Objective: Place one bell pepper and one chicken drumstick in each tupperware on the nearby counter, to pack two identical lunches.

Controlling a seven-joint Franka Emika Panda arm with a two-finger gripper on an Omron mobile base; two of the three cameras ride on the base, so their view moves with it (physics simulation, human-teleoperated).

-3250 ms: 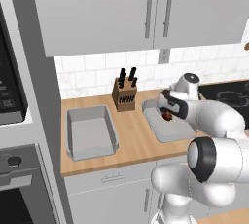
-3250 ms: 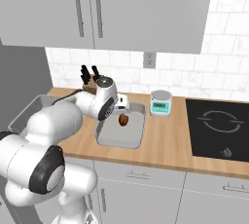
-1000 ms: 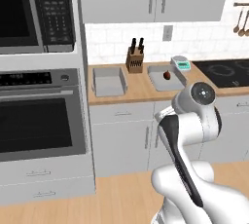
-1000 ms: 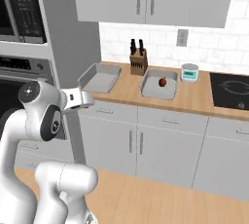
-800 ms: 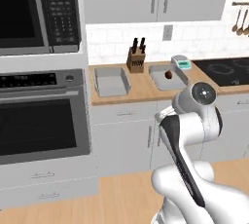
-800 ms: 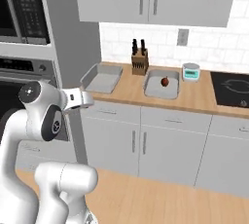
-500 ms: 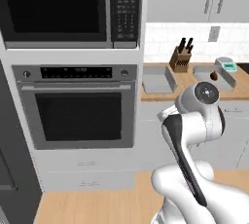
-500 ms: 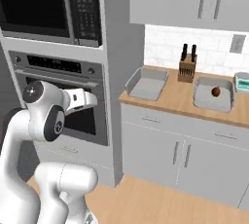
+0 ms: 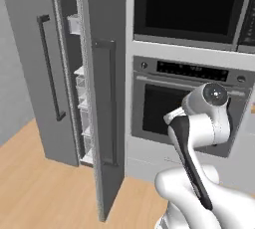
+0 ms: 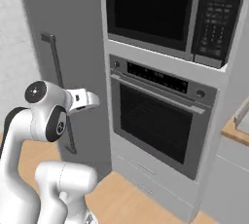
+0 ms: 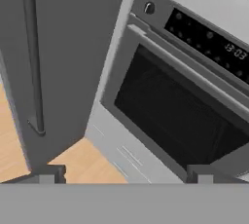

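Observation:
My gripper (image 11: pixel 125 174) is open, its two dark fingertips (image 11: pixel 48 173) wide apart with nothing between them. It points at the built-in oven (image 11: pixel 180 116) and the grey fridge door (image 11: pixel 58 47) beside it. From the right base view the hand (image 10: pixel 83 99) is held out at chest height in front of the fridge. A strip of the tan counter (image 10: pixel 234 134) shows at the far right edge, with a grey tupperware corner (image 10: pixel 243 113) on it. The bell pepper and the chicken drumstick are out of view.
The fridge stands with one door (image 9: pixel 107 108) swung open toward me, white shelves (image 9: pixel 82 106) showing in the gap. Its other door (image 9: pixel 30 63) is shut. Right of it, the oven (image 9: pixel 184 108) sits under a microwave (image 9: pixel 194 6). Wooden floor (image 9: pixel 40 188) lies below.
The whole picture has shifted: the base has driven left, away from the counter, and now faces the oven and the fridge. The arm keeps its folded pose and the gripper stays open.

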